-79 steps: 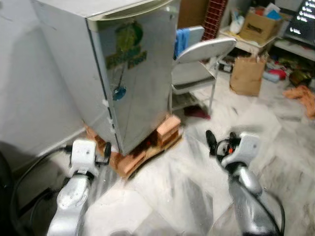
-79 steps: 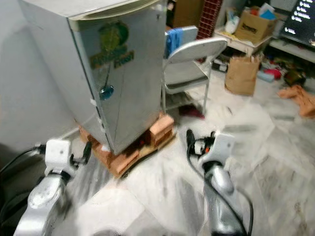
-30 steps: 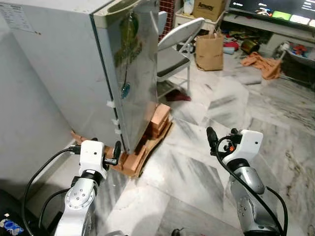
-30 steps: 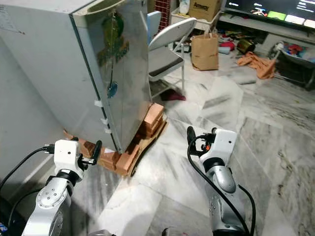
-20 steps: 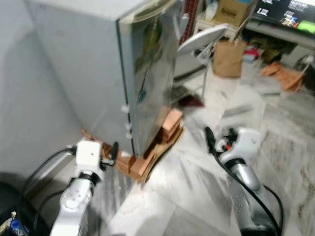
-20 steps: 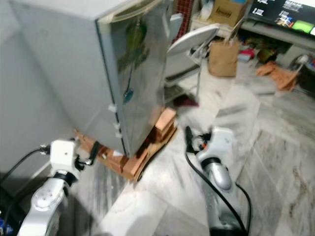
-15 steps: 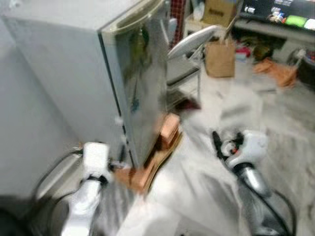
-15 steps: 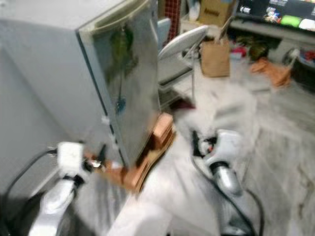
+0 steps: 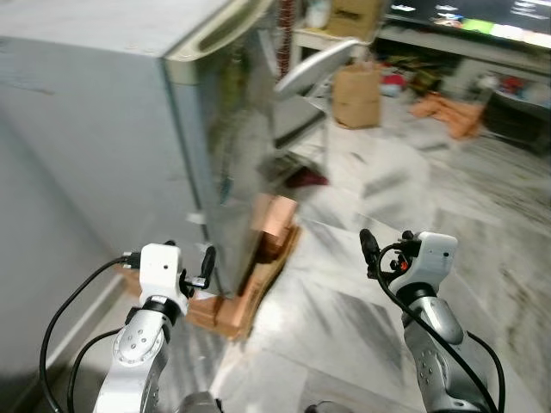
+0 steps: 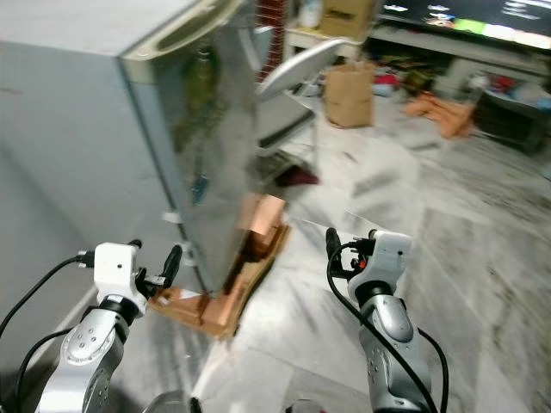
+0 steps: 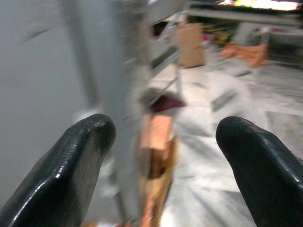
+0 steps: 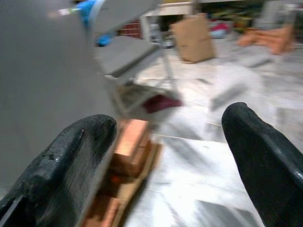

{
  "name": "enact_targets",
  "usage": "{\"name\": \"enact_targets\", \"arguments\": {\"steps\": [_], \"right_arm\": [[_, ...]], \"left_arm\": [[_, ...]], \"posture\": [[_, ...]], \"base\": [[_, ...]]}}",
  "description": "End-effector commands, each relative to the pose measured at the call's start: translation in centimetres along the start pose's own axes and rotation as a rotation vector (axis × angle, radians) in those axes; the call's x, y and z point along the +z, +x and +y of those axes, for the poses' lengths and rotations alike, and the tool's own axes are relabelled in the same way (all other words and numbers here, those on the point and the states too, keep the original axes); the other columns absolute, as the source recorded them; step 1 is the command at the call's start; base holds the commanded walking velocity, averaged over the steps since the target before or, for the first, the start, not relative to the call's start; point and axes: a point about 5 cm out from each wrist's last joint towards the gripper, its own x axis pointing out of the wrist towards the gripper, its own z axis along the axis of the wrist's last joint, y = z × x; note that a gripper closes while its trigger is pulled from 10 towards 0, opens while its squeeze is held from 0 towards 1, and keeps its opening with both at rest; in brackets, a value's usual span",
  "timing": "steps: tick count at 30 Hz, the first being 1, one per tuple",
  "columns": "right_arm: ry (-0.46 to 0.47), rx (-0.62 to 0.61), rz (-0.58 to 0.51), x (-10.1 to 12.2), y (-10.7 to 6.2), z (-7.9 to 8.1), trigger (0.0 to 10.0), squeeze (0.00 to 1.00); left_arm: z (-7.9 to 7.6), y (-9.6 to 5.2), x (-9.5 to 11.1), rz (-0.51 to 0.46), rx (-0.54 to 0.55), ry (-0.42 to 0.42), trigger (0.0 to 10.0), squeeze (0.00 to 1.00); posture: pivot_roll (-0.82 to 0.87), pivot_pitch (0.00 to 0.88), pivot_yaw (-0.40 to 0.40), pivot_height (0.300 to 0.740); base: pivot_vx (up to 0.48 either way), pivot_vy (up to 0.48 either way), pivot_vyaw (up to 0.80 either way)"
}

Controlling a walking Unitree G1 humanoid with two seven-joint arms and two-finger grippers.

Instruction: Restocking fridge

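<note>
Left gripper (image 11: 161, 156): my fingers spread wide, nothing between them; held low near the fridge's front corner.
Right gripper (image 12: 173, 156): my fingers spread wide, nothing held; raised over the marble floor (image 9: 362, 215), well apart from the fridge.
Fridge (image 9: 112, 138): silver, door shut, ahead on my left, standing on bricks (image 9: 271, 219) and cardboard.
Chair (image 9: 306, 73): grey folding type, just beyond the fridge.
Paper bag (image 9: 355, 84): brown, on the floor past the chair.
Picture quality: blurred.

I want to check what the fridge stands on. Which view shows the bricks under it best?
The right wrist view: the bricks look large and near, though blurred. The eye views show them small beneath the fridge; the left wrist view is more smeared.
</note>
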Motion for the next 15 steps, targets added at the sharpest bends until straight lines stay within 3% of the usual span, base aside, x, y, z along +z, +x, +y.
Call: {"name": "enact_targets", "arguments": {"steps": [1, 9, 13, 15], "right_arm": [[-0.011, -0.004, -0.011, 0.5, -0.2, -0.1, 10.0, 0.0], [-0.008, -0.014, -0.013, 0.6, -0.6, -0.3, 10.0, 0.0], [-0.008, -0.009, -0.012, 0.6, -1.0, -0.3, 10.0, 0.0], [-0.008, -0.01, -0.015, 0.7, -1.1, -0.3, 10.0, 0.0]], "left_arm": [[0.1, 0.2, -0.1, 0.01, -0.003, -0.004, 10.0, 0.0], [1.1, 0.8, 0.3, -0.007, 0.083, 0.015, 10.0, 0.0], [2.9, 1.1, 0.5, -0.012, 0.222, 0.045, 10.0, 0.0], [3.0, 1.0, 0.6, -0.01, 0.218, 0.043, 10.0, 0.0]], "posture": [[0.06, 0.062, -0.028, 0.74], [0.04, 0.076, -0.028, 0.74], [0.03, 0.081, -0.028, 0.74], [0.03, 0.083, -0.025, 0.74]], "base": [[0.0, 0.0, -0.8], [0.0, 0.0, -0.8], [0.0, 0.0, 0.0], [0.0, 0.0, 0.0]]}}
